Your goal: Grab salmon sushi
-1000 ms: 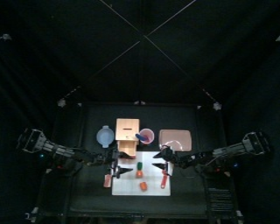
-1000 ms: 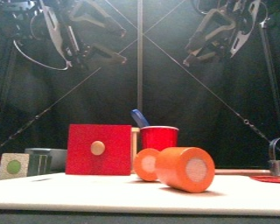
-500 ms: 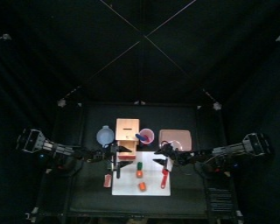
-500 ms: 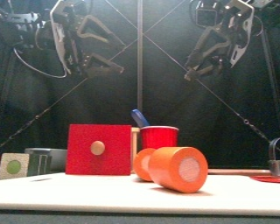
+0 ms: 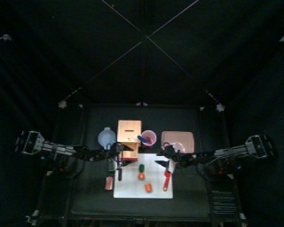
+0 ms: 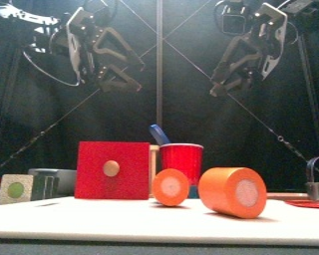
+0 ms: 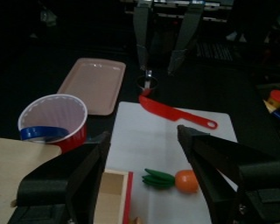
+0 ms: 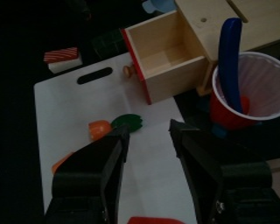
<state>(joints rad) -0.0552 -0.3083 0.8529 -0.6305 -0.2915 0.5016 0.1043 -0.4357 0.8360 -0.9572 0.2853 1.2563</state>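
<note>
The salmon sushi [image 8: 60, 58], a small orange-pink piece with a whitish side, lies on the black table just off the handle end of the white cutting board [image 8: 73, 109]. In the top view the sushi [image 5: 109, 183] is at the board's left edge. My left gripper [image 7: 143, 175] hangs open above the board [image 5: 130, 188], near the wooden box [image 5: 135, 133], with nothing between its jaws [image 5: 118, 160]. Opposite it, the right gripper [image 8: 149, 162] is open too and empty [image 5: 166, 158]. Both hang high in the front view, well above the table.
On the board lie a red toy knife [image 7: 171, 112] and an orange piece with green leaves [image 7: 178, 179]. A red cup [image 8: 248, 92] holding a blue thing stands beside the box. A pink tray [image 7: 90, 83] sits behind. One orange roll lies near the front edge.
The left gripper has shifted a little back toward the box; the right has barely moved. In the front view the orange roll has rolled to the right, away from the leafy orange piece.
</note>
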